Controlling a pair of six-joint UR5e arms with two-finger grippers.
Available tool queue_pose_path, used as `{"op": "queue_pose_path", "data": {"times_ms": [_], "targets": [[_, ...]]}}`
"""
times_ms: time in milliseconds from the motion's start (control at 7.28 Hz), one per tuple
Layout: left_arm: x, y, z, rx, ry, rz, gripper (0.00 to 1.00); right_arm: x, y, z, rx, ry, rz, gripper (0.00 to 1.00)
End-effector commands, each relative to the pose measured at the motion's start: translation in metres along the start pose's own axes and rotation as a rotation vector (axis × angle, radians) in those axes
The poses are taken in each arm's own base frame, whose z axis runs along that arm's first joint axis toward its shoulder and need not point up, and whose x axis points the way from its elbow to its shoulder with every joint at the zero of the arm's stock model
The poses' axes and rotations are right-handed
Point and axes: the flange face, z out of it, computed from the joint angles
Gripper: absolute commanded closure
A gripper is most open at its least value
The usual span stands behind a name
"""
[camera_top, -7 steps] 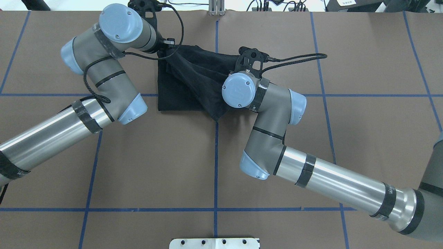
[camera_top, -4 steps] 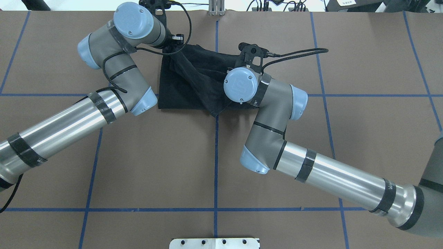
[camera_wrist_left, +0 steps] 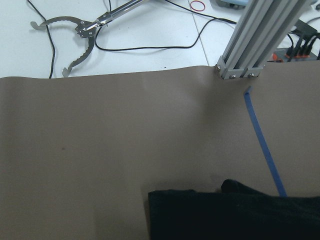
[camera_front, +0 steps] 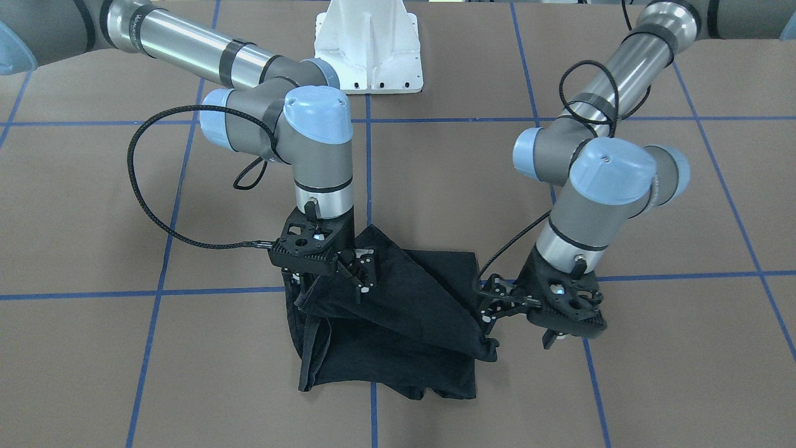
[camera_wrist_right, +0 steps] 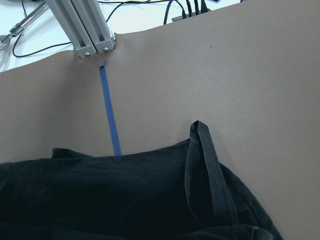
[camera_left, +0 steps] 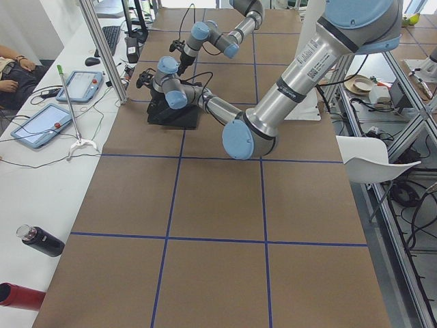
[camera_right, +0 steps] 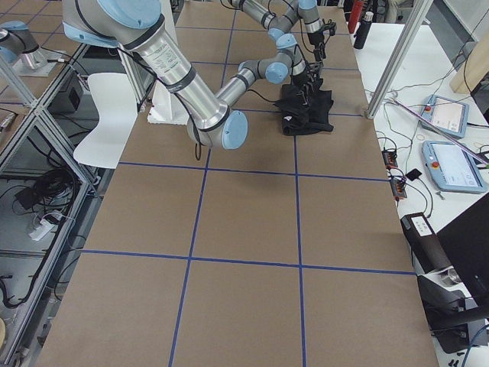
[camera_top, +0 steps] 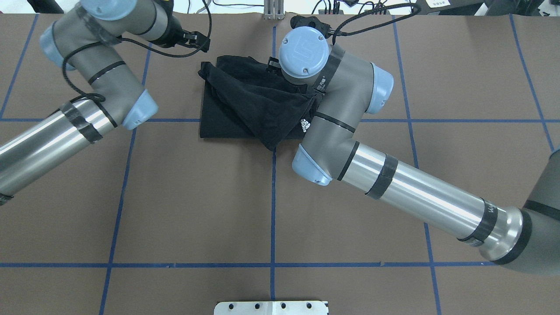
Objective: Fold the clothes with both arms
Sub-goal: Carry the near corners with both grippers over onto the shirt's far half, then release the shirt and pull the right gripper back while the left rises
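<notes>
One T-shirt (camera_top: 245,100), folds below right gripper (camera_front: 359,277)

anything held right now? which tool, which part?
Right tool is open and holds nothing; left tool holds nothing.

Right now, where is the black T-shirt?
Overhead view: the black T-shirt lies at the table's far middle, mostly left of the centre blue line, with the right gripper at its far edge and the left gripper off its far-left corner.

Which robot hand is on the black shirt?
Neither; the right gripper is open above the T-shirt; the left gripper hangs beside it over bare table.
</notes>
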Motion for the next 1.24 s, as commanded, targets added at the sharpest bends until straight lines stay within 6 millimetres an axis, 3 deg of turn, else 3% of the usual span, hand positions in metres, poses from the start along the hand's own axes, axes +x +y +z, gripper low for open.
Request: {"op": "queue_pose_path", "data": {"times_ms": [0, 275, 550, 687, 1099], "targets": [[-0.054, 0.03, -0.024, 0.004, -0.019, 0.137, 0.0, -0.042, 0.051, -0.014, -0.035, 0.039, -0.072, 0.0], [-0.054, 0.029, -0.026, 0.007, -0.018, 0.136, 0.0, -0.08, 0.12, -0.008, 0.004, 0.174, -0.364, 0.02], [-0.054, 0.03, -0.025, 0.006, -0.017, 0.127, 0.0, -0.075, 0.17, 0.007, -0.026, 0.246, -0.497, 0.06], [-0.056, 0.03, -0.025, 0.007, -0.02, 0.125, 0.0, -0.07, 0.186, 0.021, -0.023, 0.278, -0.525, 0.1], [-0.053, 0.03, -0.026, 0.008, -0.017, 0.125, 0.0, -0.053, 0.189, 0.039, -0.06, 0.345, -0.668, 0.34]]}}
